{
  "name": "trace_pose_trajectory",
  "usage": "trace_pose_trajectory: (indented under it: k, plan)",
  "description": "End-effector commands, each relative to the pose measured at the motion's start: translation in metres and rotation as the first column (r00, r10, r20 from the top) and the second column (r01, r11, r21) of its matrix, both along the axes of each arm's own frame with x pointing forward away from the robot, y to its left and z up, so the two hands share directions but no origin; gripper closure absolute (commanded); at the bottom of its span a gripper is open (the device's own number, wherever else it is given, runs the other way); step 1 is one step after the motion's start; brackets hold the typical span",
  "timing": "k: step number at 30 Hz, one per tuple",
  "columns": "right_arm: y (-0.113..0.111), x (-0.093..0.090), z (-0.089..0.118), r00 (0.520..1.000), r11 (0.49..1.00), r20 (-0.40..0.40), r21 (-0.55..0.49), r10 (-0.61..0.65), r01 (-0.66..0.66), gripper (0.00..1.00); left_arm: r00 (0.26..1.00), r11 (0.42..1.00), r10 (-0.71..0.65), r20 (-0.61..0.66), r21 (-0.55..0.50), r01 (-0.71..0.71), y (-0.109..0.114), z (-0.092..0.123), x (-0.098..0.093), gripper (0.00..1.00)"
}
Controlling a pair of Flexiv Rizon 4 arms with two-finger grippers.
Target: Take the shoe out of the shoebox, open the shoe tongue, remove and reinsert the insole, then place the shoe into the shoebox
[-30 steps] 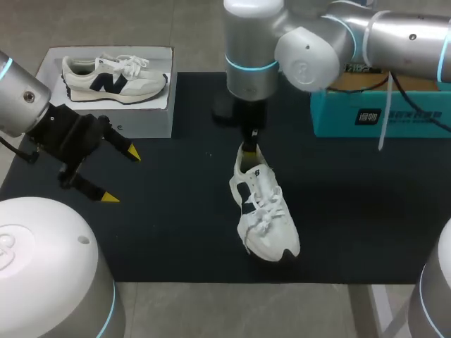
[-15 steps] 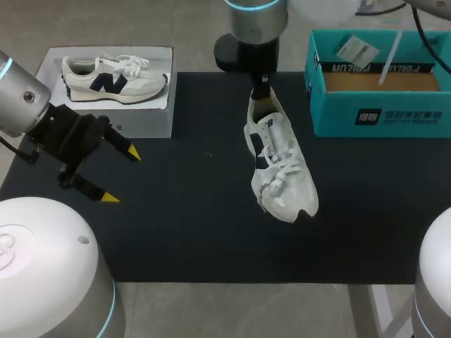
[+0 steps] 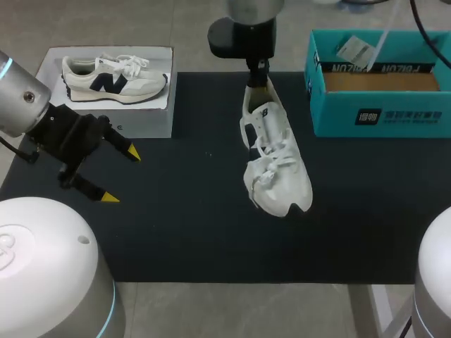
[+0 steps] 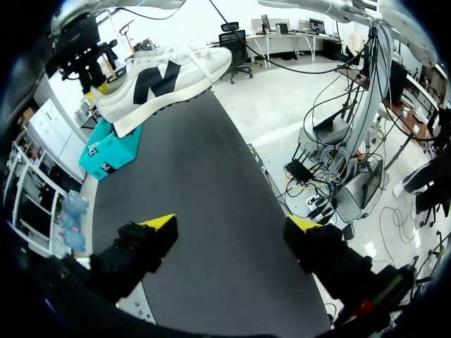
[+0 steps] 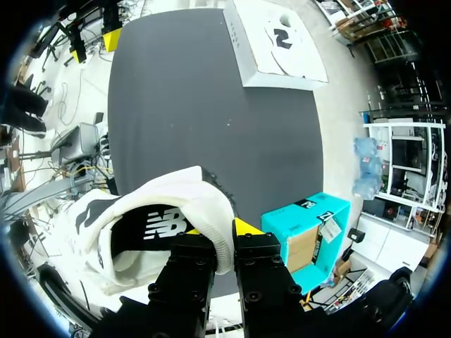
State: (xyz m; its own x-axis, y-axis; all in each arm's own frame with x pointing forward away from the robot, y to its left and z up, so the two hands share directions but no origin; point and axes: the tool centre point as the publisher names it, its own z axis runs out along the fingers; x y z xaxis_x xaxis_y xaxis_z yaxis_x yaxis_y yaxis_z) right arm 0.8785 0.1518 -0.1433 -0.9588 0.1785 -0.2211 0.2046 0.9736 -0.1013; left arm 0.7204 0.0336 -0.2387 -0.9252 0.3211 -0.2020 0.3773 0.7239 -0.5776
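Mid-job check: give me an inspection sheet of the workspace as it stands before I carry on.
Surface: black mat over the table.
Job's things: white shoe is held roughly level by its heel, seemingly off the mat; teal shoebox open, far right; lid with a printed shoe picture, far left.
Clutter: paper slip inside the shoebox.
Grippers: right gripper shut on the shoe's heel; left gripper open, holding nothing, at the mat's left edge.
Cables: pale cable hangs over the shoebox.
Surroundings: desks, an office chair and shelving.
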Motion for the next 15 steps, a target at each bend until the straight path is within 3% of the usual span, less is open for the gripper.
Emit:
trace_pose_trajectory:
  k: [1, 8, 15]
  plan:
    - [0.0, 0.001, 0.002, 1.0, 1.0, -0.002, -0.001, -0.001, 0.001, 1.0, 1.0, 1.0, 0.0, 0.0, 0.003, 0.0, 0.0, 0.0, 0.0, 0.0]
    - [0.0, 0.001, 0.002, 1.0, 1.0, -0.002, -0.001, -0.001, 0.001, 1.0, 1.0, 1.0, 0.0, 0.0, 0.003, 0.0, 0.0, 0.0, 0.0, 0.0]
    - [-0.105, 0.054, 0.013, 0.999, 0.999, -0.025, -0.012, -0.037, 0.036, 1.0, 1.0, 1.0, 0.0, 0.0, 0.003, 0.0, 0.0, 0.0, 0.0, 0.0]
